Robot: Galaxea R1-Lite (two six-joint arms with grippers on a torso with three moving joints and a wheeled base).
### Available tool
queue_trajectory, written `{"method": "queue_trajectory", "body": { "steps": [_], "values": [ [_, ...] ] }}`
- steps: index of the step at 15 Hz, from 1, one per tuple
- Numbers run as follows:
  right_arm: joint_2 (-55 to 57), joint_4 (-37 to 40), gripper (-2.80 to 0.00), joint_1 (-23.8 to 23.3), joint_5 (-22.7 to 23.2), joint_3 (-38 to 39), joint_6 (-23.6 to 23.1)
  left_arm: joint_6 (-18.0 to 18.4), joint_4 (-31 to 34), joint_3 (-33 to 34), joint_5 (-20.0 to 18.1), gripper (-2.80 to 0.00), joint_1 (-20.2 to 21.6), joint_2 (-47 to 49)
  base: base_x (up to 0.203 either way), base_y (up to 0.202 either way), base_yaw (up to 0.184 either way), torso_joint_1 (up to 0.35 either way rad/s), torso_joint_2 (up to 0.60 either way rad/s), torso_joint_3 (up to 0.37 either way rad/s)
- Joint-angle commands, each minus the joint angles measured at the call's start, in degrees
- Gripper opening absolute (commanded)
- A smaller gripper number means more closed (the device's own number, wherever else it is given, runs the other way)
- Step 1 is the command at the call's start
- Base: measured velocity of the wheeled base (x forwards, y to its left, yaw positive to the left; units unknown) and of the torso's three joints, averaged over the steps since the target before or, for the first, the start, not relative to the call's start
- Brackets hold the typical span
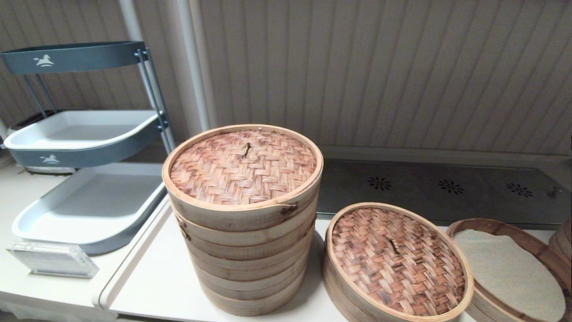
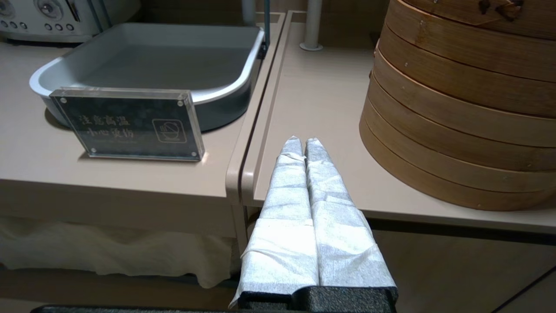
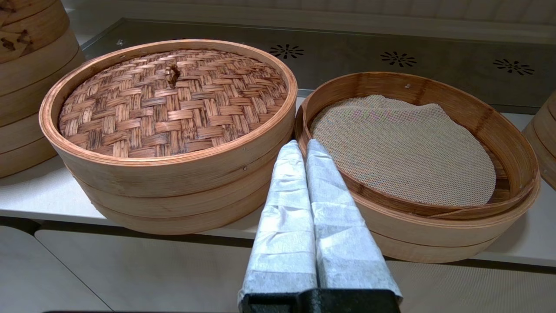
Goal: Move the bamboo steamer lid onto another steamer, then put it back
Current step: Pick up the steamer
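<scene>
**Nothing lifted yet: lid sits on its own steamer**

Fingers of the right gripper [image 3: 302, 150] are pressed together and hold nothing; in the right wrist view they hang off the counter's front edge, aimed at the gap between the two low steamers. The left gripper [image 2: 302, 145] is likewise closed and empty, parked off the front edge of the counter [image 2: 321, 113] beside the tall stack [image 2: 460, 108], and neither arm shows in the head view.

The lid [image 3: 171, 100] lies flat on its low steamer [image 3: 182, 191], dark woven top up, centre loop untouched. The other steamer [image 3: 434, 226], with its dark rim and flat cream liner, stands open just beside it on the right, the rims touching or nearly so. As I judge it, no part of the task is done: the move across and the return both remain.

Around them: the tall stack with its lighter reddish lid [image 1: 243, 165] stands close on the left of the lidded steamer, and another bamboo piece [image 1: 564, 243] shows at the far right edge. A tray rack [image 1: 85, 134] and a clear sign [image 2: 130, 124] sit well off to the left. The open steamer's high rim is what the lid must clear; the crowding on both sides leaves little room for a sideways sweep.
</scene>
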Motion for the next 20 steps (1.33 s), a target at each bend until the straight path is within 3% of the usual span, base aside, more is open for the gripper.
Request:
{"method": "queue_trajectory", "body": {
  "steps": [1, 20],
  "values": [
    [0.10, 0.03, -2.80, 0.05, 0.04, 0.00, -0.03, -0.06, -0.05, 0.18, -0.01, -2.80, 0.00, 0.06, 0.000, 0.000, 0.000, 0.000, 0.00, 0.000],
    [0.10, -0.32, -2.80, -0.04, 0.26, -0.09, -0.91, 0.03, -0.03, 0.18, -0.01, -2.80, 0.00, 0.06, 0.000, 0.000, 0.000, 0.000, 0.00, 0.000]
  ]
}}
